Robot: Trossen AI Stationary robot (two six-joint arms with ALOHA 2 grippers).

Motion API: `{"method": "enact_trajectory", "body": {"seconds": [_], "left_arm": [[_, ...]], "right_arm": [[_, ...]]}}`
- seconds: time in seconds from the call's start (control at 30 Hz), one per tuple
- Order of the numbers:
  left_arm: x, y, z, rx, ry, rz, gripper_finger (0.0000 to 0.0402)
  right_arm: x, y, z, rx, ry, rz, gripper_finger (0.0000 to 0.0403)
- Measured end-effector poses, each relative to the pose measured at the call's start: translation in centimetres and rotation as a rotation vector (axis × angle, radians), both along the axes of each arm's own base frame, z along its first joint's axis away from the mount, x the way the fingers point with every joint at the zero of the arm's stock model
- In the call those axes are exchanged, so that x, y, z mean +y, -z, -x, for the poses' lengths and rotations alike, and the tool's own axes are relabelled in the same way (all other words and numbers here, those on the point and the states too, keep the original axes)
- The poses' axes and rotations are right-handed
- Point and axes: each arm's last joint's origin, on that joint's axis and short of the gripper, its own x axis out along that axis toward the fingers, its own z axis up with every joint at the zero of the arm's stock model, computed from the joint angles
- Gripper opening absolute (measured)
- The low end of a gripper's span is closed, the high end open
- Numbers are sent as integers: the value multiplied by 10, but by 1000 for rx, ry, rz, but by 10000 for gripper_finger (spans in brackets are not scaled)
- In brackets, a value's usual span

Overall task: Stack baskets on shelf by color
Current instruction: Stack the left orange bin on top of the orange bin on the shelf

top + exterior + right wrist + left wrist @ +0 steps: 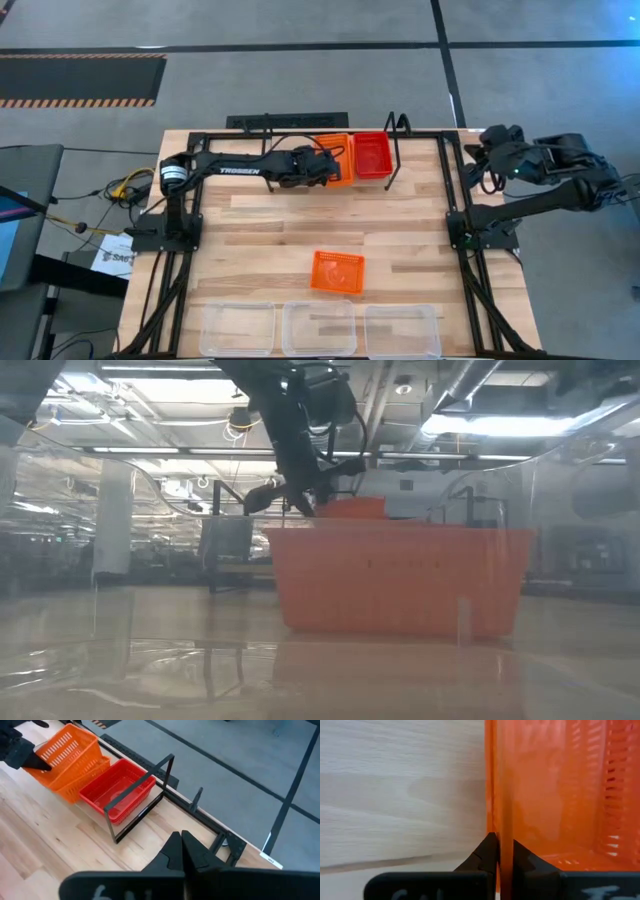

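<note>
My left gripper reaches along the far edge and is shut on an orange basket, which sits tilted over a second orange basket. Beside them red baskets are nested inside the black wire shelf. A third orange basket stands on its base mid-table. Three clear baskets line the near edge. My right gripper is shut on nothing and waits high at the table's far right corner. My left gripper pinches the held orange basket's side wall, one finger outside and one inside. It comes steeply down from the table's left. The basket is tilted, its gripped end raised and its other end over the lower orange basket.
The shelf's thin upright legs stand just right of the red baskets. The black tube frame runs along the table's sides. Bare wood lies between the far baskets and the mid-table orange basket.
</note>
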Motion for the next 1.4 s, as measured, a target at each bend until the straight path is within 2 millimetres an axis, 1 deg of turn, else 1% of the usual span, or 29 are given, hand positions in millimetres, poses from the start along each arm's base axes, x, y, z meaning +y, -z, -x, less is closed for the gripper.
{"method": "enact_trajectory", "body": {"seconds": [0.17, 0.37, 0.47, 0.7, 0.8, 1.17, 1.3, 1.4], "left_arm": [[0, -6, -3, -9, 46, -4, 0], [4, -30, -12, -39, 125, -87, 0], [8, -40, -12, -35, 143, -111, 0], [7, -40, -6, -3, 71, -36, 0], [3, -40, -7, -13, 62, -38, 0], [3, -40, -7, -16, 61, -32, 1], [3, -40, -8, -24, 56, -37, 16], [4, -40, -8, -28, 45, -41, 40]], "right_arm": [[0, 0, 3, -9, -2, 0, 1], [0, 0, 6, -9, -25, -12, 1], [1, 0, 8, -10, -34, -15, 1], [1, 0, 12, -10, -47, -9, 1], [0, 0, 15, -15, -52, -5, 1], [0, 0, 28, -47, -62, 5, 1], [0, 0, 31, -57, -61, 6, 1], [0, 0, 33, -60, -69, 9, 1]]}}
